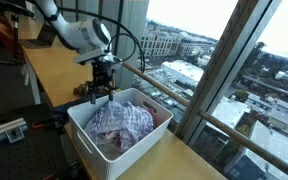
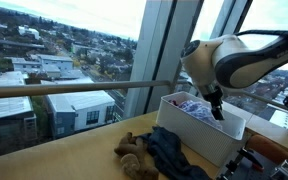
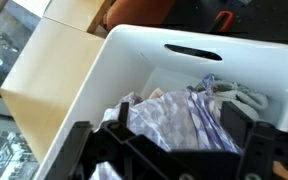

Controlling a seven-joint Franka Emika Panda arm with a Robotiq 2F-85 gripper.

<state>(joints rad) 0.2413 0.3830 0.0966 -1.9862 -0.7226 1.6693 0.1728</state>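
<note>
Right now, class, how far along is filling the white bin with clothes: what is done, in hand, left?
Done: a checked cloth lies in the white bin. In hand: nothing; the gripper hangs open just above that cloth. Left, probably: a blue garment and a brown item lie on the table beside the bin.

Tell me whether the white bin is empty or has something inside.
Not empty: a crumpled plaid cloth fills the white bin, below the gripper.
</note>
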